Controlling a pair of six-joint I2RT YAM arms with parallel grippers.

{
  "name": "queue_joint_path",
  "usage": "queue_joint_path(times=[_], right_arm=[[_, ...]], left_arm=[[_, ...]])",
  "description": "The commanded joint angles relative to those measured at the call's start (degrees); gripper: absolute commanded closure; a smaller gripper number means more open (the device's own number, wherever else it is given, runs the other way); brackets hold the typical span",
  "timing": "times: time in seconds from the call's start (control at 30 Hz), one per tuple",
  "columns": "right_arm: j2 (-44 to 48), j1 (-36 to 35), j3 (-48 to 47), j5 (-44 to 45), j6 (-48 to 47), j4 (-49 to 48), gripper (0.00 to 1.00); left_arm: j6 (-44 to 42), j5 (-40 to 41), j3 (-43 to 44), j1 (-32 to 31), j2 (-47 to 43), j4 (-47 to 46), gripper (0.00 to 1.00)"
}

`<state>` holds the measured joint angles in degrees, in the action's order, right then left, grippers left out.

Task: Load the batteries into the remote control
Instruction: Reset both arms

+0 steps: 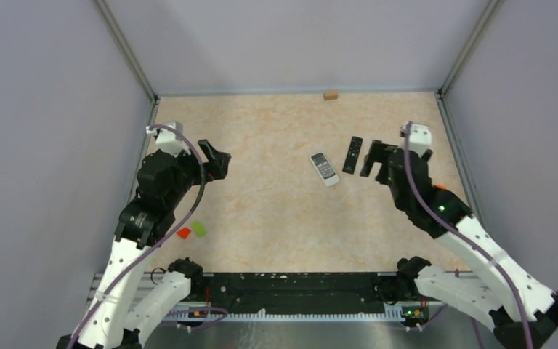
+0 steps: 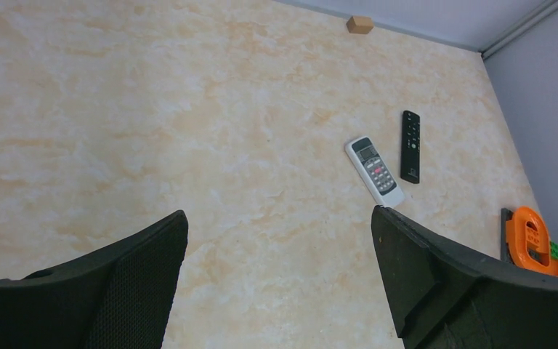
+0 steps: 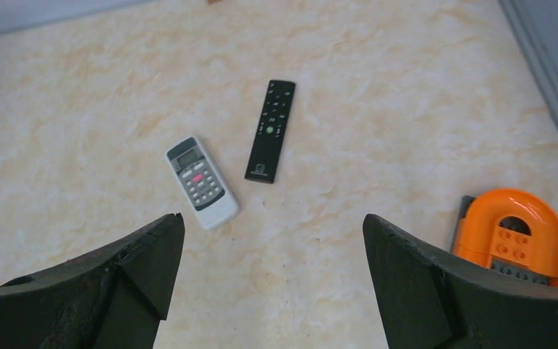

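Nearest the lens in each wrist view are that arm's own jaws.

- Left gripper (image 2: 277, 233): jaws spread wide, nothing between them.
- Right gripper (image 3: 272, 233): jaws spread wide, also empty.
- Both hang above the tabletop (image 1: 276, 211), touching nothing.

Landmark: white remote (image 3: 202, 182), lying flat with its keypad up. The right gripper is near it on the right. The left gripper is well apart from it on the left.

1. Orange arched piece (image 3: 512, 231): on a dark base, right of the white remote and nearer the arm bases.
2. Black remote (image 3: 269, 131): just beside the white remote on its right, keypad up, not touching it.
3. Red block (image 1: 183, 233) and lime-green block (image 1: 200, 227): side by side, well apart from the white remote, to its left and nearer the arm bases.
4. Wooden block (image 1: 330, 94): behind the white remote, at the back wall.
5. Batteries: none can be made out in any view.

Task status, as a judgement: not started. Both remotes lie battery side down, so the state of their covers cannot be told. Remaining steps:

- Find the batteries.
- Turn a remote over and open it.
- Insert the cells.
- Close the cover.
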<state>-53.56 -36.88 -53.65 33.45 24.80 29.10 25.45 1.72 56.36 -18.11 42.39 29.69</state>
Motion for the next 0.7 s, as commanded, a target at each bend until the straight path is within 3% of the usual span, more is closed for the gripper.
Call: queue_joint_path(times=[0.0,0.17,0.27,0.67], right_arm=[[13.5,0.5,-1.8,14.9,3.0,11.7,0.06],[25.2,0.5,-6.6,25.2,2.3,17.8,0.05],[30.8,0.4,-9.2,27.1,-1.4,17.7,0.05],[32.8,0.5,-9.8,26.1,0.5,19.5,0.04]], left_arm=[[-1.4,4.7,2.4,0.0,-3.1,-0.5,0.01],[-3.7,7.5,2.8,0.0,-6.8,0.4,0.01],[-5.4,9.5,3.4,0.0,-8.4,1.1,0.01],[-4.8,8.5,5.4,0.0,-10.0,2.1,0.01]])
